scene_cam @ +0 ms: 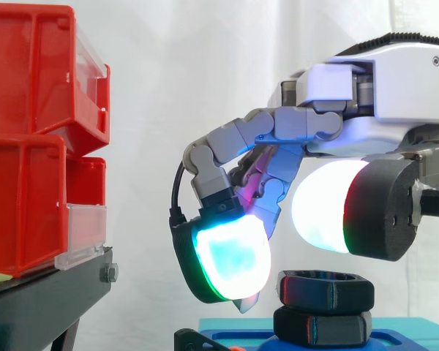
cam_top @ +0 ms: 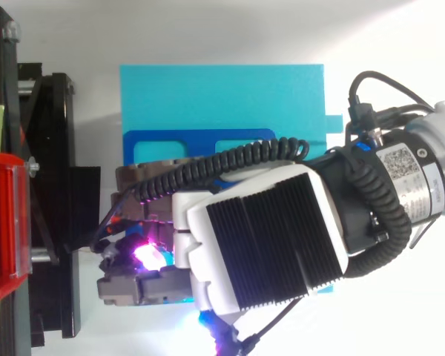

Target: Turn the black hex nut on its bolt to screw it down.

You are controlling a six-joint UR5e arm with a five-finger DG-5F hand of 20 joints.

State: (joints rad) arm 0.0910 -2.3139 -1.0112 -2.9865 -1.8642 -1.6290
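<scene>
- My hand [scene_cam: 395, 80] comes in level from the right, and the black hex nut [scene_cam: 325, 291] sits below it.
- The nut lies flat on top of a second black hex piece [scene_cam: 322, 327], which rises from the teal plate [cam_top: 222, 96]. I judge the bolt's axis runs straight up.
- My fingers [scene_cam: 230, 256] are bent into a claw and clasp nothing. One cyan-green pad hangs just left of the nut, at about its height. I cannot tell whether it touches.
- My thumb pad [scene_cam: 325, 205], white with a red edge, hovers above the nut's right half, clear of it.
- So the nut lies between finger and thumb, but lower than the thumb.
- I judge the thumb must drop to the nut's right flat before I can pinch and twist about that upright axis.
</scene>
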